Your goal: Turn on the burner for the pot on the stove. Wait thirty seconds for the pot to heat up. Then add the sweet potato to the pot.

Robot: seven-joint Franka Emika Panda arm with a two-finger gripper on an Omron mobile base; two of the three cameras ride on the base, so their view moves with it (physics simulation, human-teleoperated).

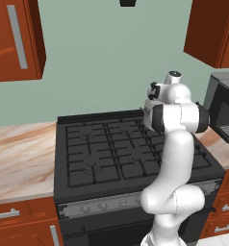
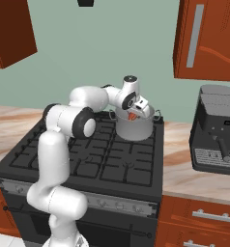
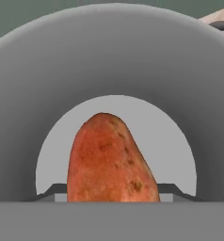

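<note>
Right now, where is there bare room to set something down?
Free: marble counter left of the black gas stove, and its front grates. Crowded: back right burner, where the gripper holds the orange-red sweet potato over the silver pot; grey coffee machine beyond.

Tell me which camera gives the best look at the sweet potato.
The hand view: the sweet potato stands large and unblocked there, above the pot's interior. The right base view shows just a small orange-red patch at the pot's rim below the hand. In the left base view the arm blocks that spot.

pot (image 2: 135,126) on stove (image 2: 88,159) rear right | sweet potato (image 3: 109,160) above pot
</note>
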